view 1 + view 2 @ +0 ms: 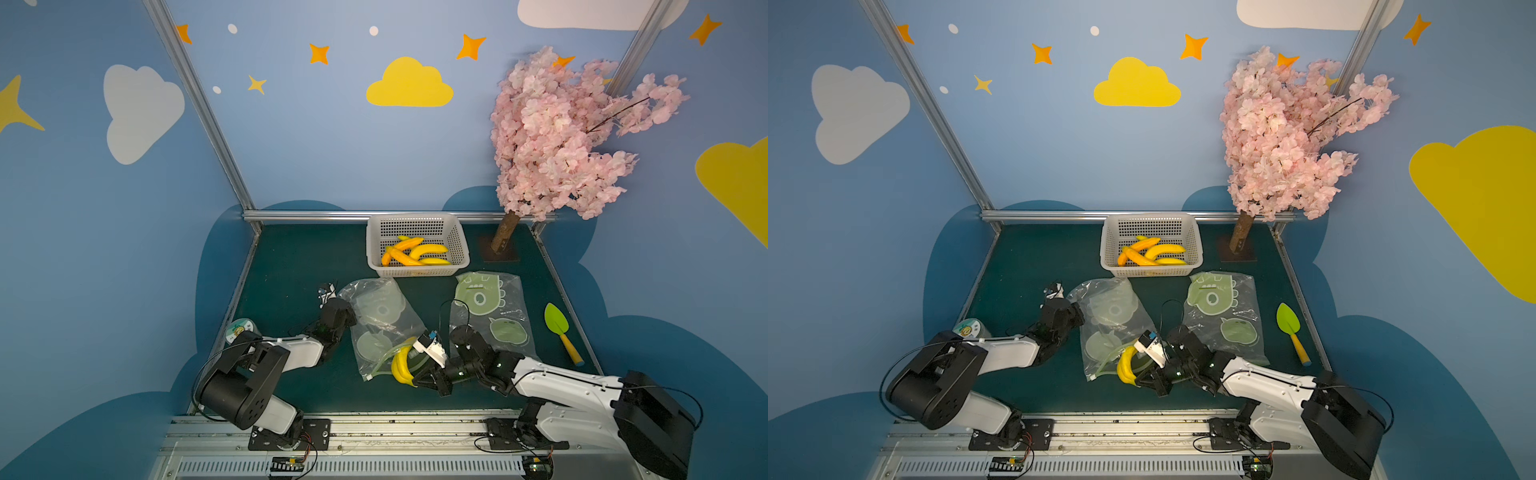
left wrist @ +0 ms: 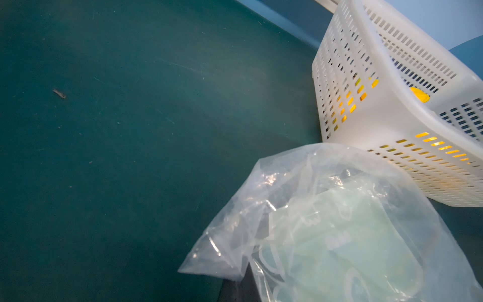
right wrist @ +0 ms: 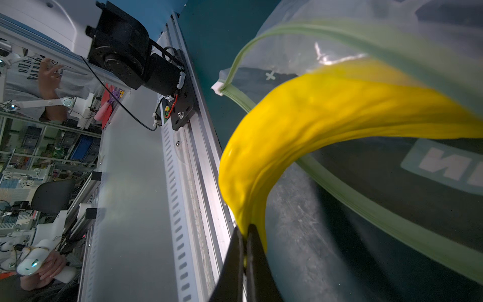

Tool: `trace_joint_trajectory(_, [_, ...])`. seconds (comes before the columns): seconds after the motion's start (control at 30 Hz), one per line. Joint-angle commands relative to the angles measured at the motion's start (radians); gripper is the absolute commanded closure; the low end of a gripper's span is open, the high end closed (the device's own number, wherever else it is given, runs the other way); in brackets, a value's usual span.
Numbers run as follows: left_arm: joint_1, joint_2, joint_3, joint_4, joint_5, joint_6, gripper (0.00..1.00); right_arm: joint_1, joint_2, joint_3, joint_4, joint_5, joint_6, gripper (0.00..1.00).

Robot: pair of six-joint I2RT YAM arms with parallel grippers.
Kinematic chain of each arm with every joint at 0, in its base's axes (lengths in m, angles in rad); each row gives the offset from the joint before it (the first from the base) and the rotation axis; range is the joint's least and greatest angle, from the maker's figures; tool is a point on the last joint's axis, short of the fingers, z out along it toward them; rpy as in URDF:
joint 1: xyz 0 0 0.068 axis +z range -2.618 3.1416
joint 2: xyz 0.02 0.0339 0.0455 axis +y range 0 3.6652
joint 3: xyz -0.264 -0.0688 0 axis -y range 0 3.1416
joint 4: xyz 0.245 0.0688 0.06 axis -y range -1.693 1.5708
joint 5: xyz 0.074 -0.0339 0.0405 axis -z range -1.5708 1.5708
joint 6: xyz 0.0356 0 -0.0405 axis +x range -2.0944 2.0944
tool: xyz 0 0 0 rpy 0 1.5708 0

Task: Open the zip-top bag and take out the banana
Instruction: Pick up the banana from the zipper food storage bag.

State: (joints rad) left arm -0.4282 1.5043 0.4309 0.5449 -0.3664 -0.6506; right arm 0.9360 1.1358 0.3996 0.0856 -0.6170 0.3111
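A clear zip-top bag (image 1: 382,324) with pale green prints lies mid-table, its green zip mouth (image 1: 384,365) open toward the front. The yellow banana (image 1: 402,365) sticks halfway out of that mouth. My right gripper (image 1: 415,376) is shut on the banana's lower end, and in the right wrist view the black jaws (image 3: 245,235) pinch the yellow tip below the banana's (image 3: 313,125) curve. My left gripper (image 1: 352,316) is shut on the bag's far closed end. In the left wrist view the bag's crumpled corner (image 2: 222,251) lies over a dark finger (image 2: 236,289).
A white basket (image 1: 415,271) holding several bananas stands at the back. A second printed bag (image 1: 490,311) lies to the right, beside a green toy shovel (image 1: 559,328). The pink blossom tree's trunk (image 1: 505,237) stands back right. A small round tin (image 1: 239,330) sits at the left edge.
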Motion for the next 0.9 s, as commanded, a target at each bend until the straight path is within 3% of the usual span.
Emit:
trace_joint_trajectory(0.0, [-0.002, 0.028, 0.026, -0.03, -0.036, 0.018, 0.97, 0.007, -0.042, -0.023, -0.061, -0.043, 0.007, 1.0])
trace_joint_trajectory(0.17, [-0.003, 0.055, 0.045, -0.046, -0.045, 0.021, 0.97, 0.015, -0.145, -0.047, -0.12, -0.027, 0.021, 1.0])
trace_joint_trajectory(0.47, [-0.001, 0.077, 0.07, -0.078, -0.085, 0.024, 0.96, 0.02, -0.361, -0.117, -0.065, 0.0, 0.122, 1.0])
trace_joint_trajectory(0.63, [0.0, 0.092, 0.081, -0.102, -0.079, 0.023, 0.77, 0.021, -0.464, -0.131, -0.06, -0.018, 0.176, 1.0])
trace_joint_trajectory(0.87, [-0.002, 0.1, 0.086, -0.128, -0.087, 0.016, 0.64, 0.027, -0.523, -0.093, -0.099, -0.016, 0.21, 1.0])
